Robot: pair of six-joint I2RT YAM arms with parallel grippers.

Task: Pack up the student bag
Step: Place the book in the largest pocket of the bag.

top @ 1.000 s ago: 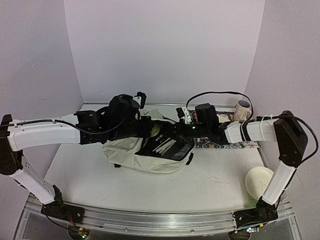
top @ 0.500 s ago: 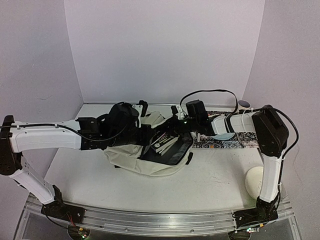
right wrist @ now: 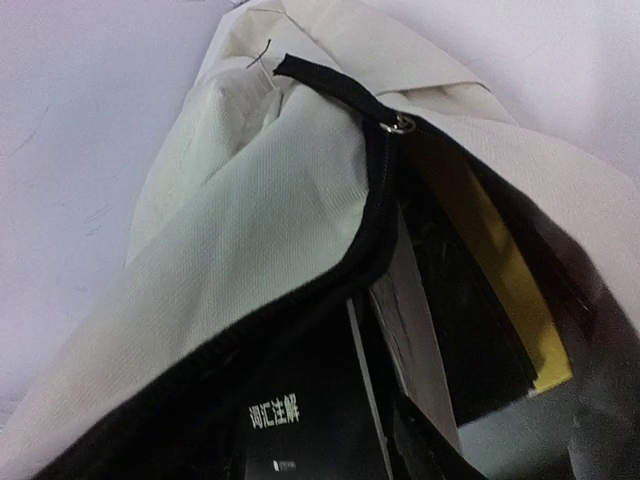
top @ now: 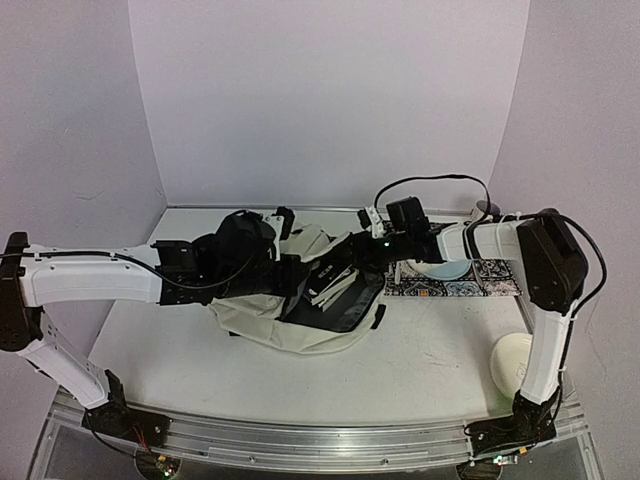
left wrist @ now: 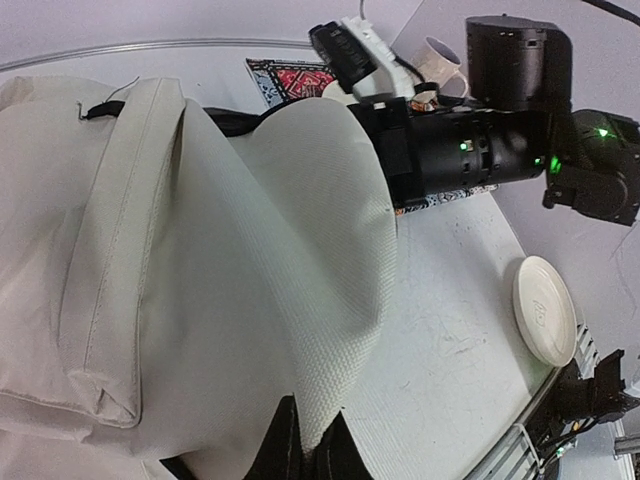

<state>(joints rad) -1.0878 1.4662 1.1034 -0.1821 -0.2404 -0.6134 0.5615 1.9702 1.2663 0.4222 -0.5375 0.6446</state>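
Left hand, fingers together and pinched on a fold of cream fabric, holds up the front flap of the student bag so that its mouth gapes toward the opposite arm. Right hand reaches into that opening. Whether its fingers are apart or together cannot be told, since the flap hides them in the left wrist view and its own camera shows none. Black zipper edges the raised flap. Beneath it, a black book with white characters and a yellow-edged item lie inside. The bag rests on its side at the middle of the surface, beside a patterned mat. A white disc lies near the right arm's base, apparently not yet packed.
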